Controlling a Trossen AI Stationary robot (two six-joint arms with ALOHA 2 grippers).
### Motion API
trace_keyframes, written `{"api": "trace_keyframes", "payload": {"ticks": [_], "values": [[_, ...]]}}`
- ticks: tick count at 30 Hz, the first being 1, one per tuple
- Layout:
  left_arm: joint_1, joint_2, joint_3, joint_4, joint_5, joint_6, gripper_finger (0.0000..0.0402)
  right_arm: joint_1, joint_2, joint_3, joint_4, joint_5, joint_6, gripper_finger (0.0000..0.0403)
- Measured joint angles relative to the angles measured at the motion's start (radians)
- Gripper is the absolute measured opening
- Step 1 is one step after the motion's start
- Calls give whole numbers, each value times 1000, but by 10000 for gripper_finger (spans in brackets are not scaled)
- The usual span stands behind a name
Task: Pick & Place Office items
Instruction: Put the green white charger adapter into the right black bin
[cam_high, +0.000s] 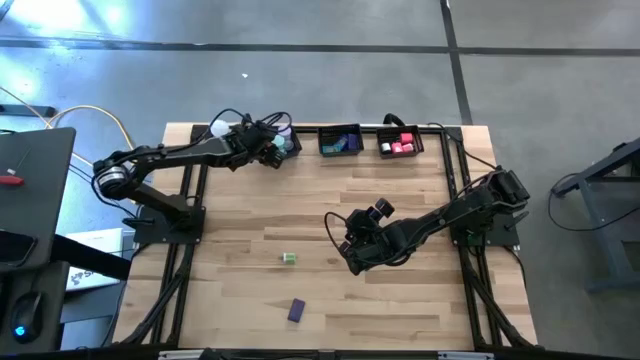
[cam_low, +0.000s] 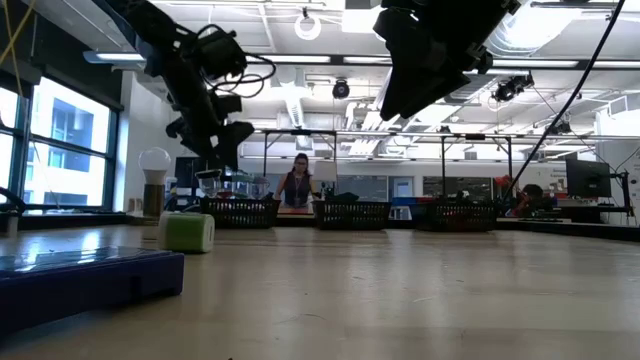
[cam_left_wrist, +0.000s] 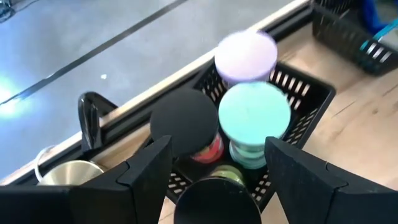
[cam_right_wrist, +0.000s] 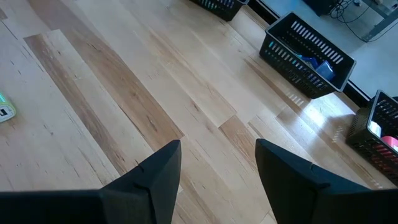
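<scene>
Left gripper (cam_left_wrist: 214, 165) wide apart, empty, directly above left basket (cam_left_wrist: 308, 93); teal cylinder (cam_left_wrist: 254, 118), lilac cylinder (cam_left_wrist: 245, 56), black roll (cam_left_wrist: 185, 119) upright inside.

Likely release finished: lift straight, avoid clipping cylinders.

Right gripper (cam_right_wrist: 217, 168) spread, empty, mid-table, well short of baskets.

Green block (cam_high: 289, 258), purple block (cam_high: 296, 311) remain farther from baskets.

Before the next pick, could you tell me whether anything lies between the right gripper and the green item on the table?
Nothing visible does: only bare wood separates the open right gripper from the green item.
</scene>
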Motion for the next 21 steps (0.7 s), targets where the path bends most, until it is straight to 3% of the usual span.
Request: {"api": "trace_keyframes", "payload": {"ticks": [11,21], "values": [[-82,-166,1,-4,2,14,247,0,0,0,0,0,0,196],[-400,-284,2,-156,134,-28,247,1,0,0,-1,0,0,196]]}}
